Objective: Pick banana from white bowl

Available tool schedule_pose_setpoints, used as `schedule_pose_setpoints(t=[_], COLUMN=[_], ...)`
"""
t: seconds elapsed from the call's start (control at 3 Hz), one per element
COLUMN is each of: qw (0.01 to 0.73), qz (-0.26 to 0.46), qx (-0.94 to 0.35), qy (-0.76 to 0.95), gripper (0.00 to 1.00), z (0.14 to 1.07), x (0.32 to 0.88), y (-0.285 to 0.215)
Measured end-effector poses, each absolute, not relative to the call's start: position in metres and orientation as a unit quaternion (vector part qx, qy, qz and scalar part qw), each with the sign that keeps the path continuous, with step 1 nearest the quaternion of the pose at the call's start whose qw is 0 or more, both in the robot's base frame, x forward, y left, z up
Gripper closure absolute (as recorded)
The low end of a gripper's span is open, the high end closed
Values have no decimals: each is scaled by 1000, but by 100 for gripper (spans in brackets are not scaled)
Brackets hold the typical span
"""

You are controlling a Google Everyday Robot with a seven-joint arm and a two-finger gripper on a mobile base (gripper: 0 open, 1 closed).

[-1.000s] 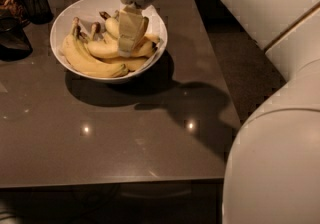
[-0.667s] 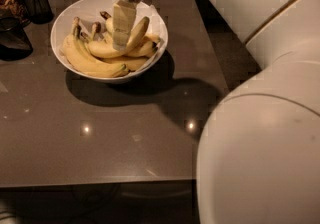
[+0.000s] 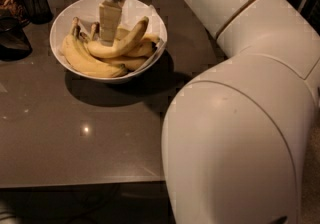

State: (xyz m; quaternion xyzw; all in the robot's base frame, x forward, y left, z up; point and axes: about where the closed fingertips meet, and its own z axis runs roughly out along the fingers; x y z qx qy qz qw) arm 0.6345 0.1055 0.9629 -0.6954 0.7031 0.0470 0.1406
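The white bowl (image 3: 146, 9) stands at the back left of the dark table (image 3: 75, 138) and holds several yellow bananas (image 3: 85, 60). My gripper (image 3: 110, 41) reaches down at a slight tilt into the middle of the bowl. It is partly open by one banana (image 3: 131, 37). This banana lies on top of the others, and its right end is tilted up towards the bowl's right rim. The lower fingertips are hidden among the fruit.
A dark wire-mesh cup (image 3: 36, 3) stands behind the bowl at the far left, with a dark object (image 3: 12, 38) beside it. My large white arm (image 3: 240, 118) covers the right half of the view. The table's front edge runs along the bottom.
The gripper has moved a little to the left, and its fingers look narrower. The top banana now lies tilted against the fingers. My arm fills more of the view.
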Motion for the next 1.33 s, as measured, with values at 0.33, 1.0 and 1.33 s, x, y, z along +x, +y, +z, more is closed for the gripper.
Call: schedule_pose_setpoints(t=[0.33, 1.0, 1.33], qw=[138, 130, 122], qz=[53, 69, 76], qx=[-700, -700, -695], qy=[699, 699, 704], gripper=[36, 38, 46], z=[960, 951, 943], x=[634, 630, 628], y=[120, 133, 131])
